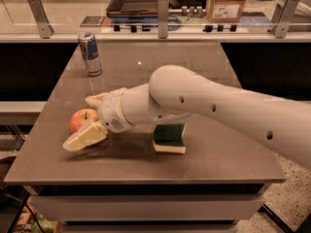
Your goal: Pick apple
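The red-orange apple (80, 119) rests on the brown table (146, 62) near its left edge. My gripper (77, 123) reaches in from the right and straddles the apple. One cream finger (95, 100) lies behind the apple. The other finger (83, 137) lies in front of it and hides its lower front. The jaws are spread wide, with the apple between them, still on the table. My white arm (214, 108) crosses the table from the right.
A green and yellow sponge (169, 138) lies just right of the wrist, partly under the arm. A blue and silver can (90, 54) stands at the back left. A glass-railed counter with a tray and a cardboard box (226, 3) runs behind the table.
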